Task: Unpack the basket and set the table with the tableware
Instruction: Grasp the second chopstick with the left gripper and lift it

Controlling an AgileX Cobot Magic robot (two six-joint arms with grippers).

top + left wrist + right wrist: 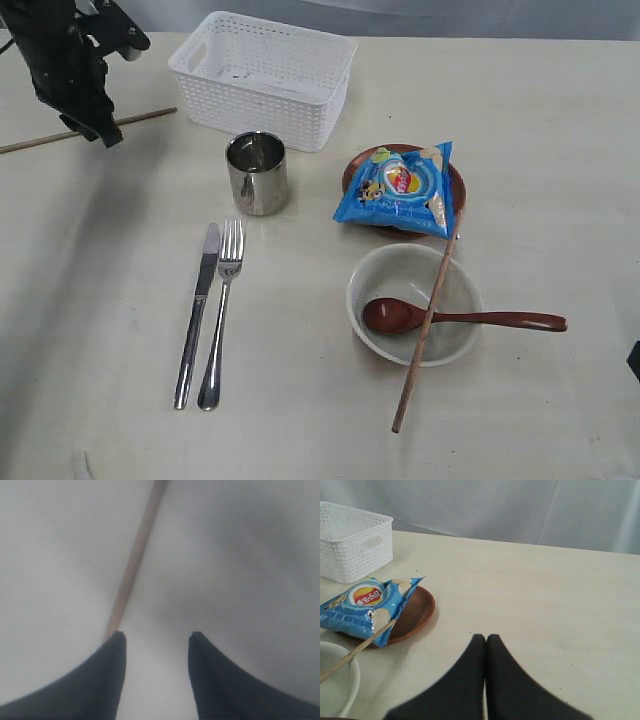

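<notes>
Chopstick (145,117) on the far-left surface (300,430) looks next: left gripper (156,639) sits open over it, should centre then close; right gripper (482,637) closed, empty.

Pale grey draped backdrop (530,510)

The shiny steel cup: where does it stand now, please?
The shiny steel cup stands upright left of centre in the exterior view, between the white perforated plastic basket and the steel fork.
</notes>
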